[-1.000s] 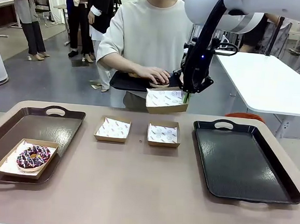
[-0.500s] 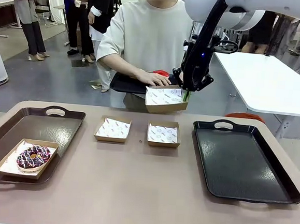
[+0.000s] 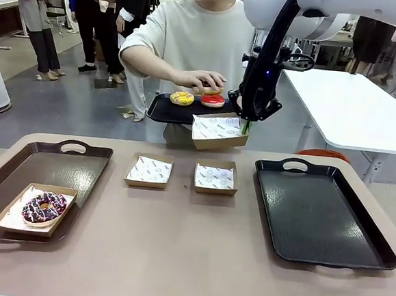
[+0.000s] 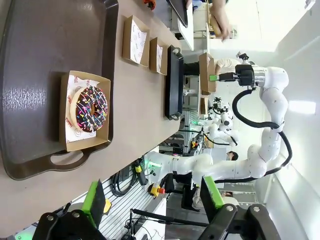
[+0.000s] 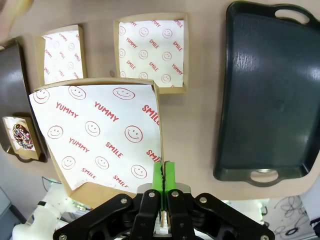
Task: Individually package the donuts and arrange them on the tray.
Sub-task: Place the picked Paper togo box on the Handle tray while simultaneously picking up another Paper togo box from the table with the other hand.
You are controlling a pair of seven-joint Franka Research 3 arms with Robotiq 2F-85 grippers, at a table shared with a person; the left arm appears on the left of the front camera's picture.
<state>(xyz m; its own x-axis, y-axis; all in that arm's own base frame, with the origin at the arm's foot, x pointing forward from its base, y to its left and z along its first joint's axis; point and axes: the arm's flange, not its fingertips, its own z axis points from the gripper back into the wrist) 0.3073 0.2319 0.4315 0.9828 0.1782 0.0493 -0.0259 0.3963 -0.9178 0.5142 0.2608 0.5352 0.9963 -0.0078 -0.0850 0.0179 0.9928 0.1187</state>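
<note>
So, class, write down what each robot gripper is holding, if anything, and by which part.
The right gripper is shut on the raised paper-lined box, pinching the rim of one side wall. The left gripper is open, holding nothing.

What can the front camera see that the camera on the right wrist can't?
Front camera: the person's hand above a yellow donut and a red donut on a small black tray near the person. Right wrist camera: the red words YUMMY and SMILE, readable on the box paper. Both: the right gripper holding up a paper-lined box, two empty boxes on the table, the big black tray, and the boxed chocolate donut.
</note>
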